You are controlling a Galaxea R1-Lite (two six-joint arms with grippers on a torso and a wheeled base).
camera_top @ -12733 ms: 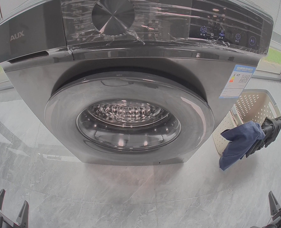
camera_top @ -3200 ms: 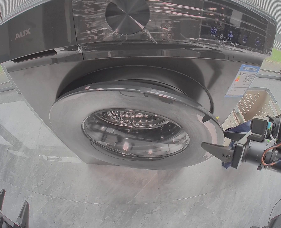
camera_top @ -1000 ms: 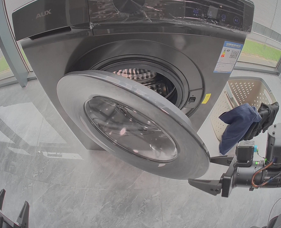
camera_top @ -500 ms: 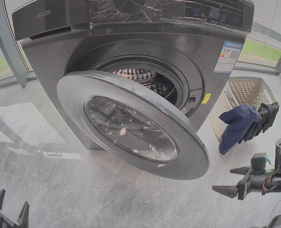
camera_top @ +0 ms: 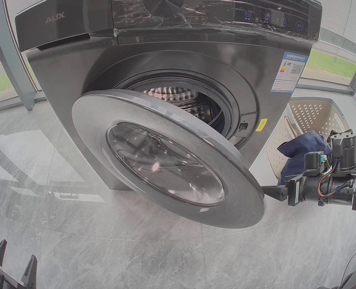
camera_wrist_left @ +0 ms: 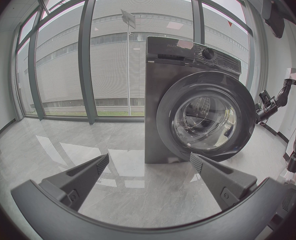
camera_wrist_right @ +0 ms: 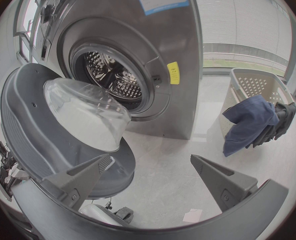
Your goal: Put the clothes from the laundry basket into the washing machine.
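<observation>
The grey washing machine (camera_top: 174, 49) stands with its round door (camera_top: 166, 157) swung open, and the steel drum (camera_top: 186, 99) shows behind it. A beige laundry basket (camera_top: 320, 111) sits on the floor to the machine's right. A blue garment (camera_top: 300, 147) and a black garment (camera_wrist_right: 283, 115) hang over its front rim. My right gripper (camera_top: 271, 191) hovers open by the door's right edge, in front of the basket. In the right wrist view, the right gripper (camera_wrist_right: 151, 162) has one finger beside the door's inner face (camera_wrist_right: 28, 124). My left gripper (camera_top: 14, 259) is open and low at the near left.
Polished grey floor (camera_top: 105, 237) spreads in front of the machine, with free room to its left. Tall windows (camera_wrist_left: 71, 60) run behind and beside it. The open door juts out over the floor between me and the drum.
Since half a second ago my right gripper has risen and moved left, back to the door's right edge. The door has stayed open and still over the last second. The left arm is unmoved.
</observation>
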